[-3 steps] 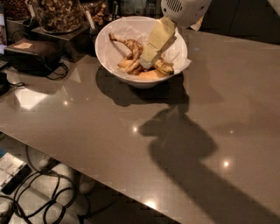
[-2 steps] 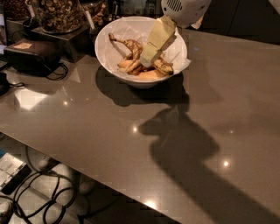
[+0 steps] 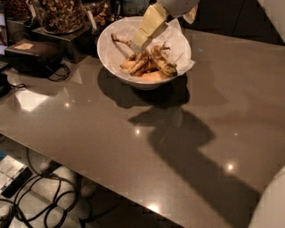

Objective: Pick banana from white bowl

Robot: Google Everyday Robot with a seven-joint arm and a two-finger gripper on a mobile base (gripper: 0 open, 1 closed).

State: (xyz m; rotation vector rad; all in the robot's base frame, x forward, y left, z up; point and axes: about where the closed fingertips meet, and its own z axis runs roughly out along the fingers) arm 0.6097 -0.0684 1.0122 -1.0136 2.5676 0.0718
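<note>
Snack counter point(image 3: 89, 133), nut jar point(image 3: 60, 13), tool point(image 3: 137, 45) over bowl point(image 3: 106, 51)

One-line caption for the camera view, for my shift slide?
The gripper angles down over the white bowl, tip above the banana, on a brown table.

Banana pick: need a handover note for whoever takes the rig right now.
Gripper: the hand reaches down toward the white bowl from above, its tip above the banana; it is open and holds nothing.
Things: the banana lies in the white bowl on crinkled paper. The bowl stands on the table, near the jar of nuts.
Done: approach to above the bowl.
Left: lower into the bowl, secure the grasp, then lift the banana clear of the bowl.
</note>
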